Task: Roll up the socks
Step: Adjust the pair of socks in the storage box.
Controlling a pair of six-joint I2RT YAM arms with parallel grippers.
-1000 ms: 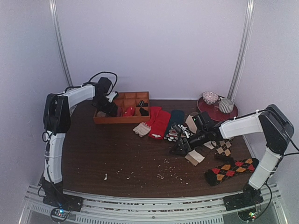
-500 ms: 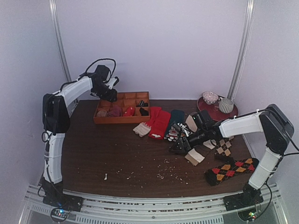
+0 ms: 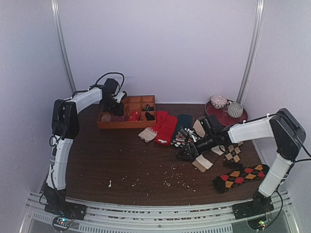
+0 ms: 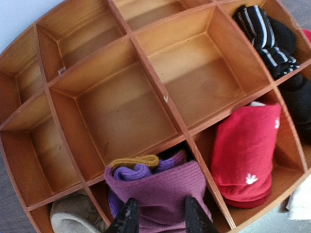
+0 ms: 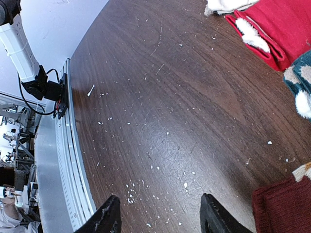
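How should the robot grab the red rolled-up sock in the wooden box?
Probably from straight above. The red rolled-up fabric sock sits down inside one compartment of the wooden divided tray, with walls close on its sides, so fingers cannot reach it sideways. Pinch the rounded middle of the soft roll, where the fabric bulges up.

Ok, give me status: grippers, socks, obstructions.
Left gripper closing on rolled purple sock in tray compartment. Right gripper open, empty, above table. Loose socks flat beside it. Nothing obstructing.
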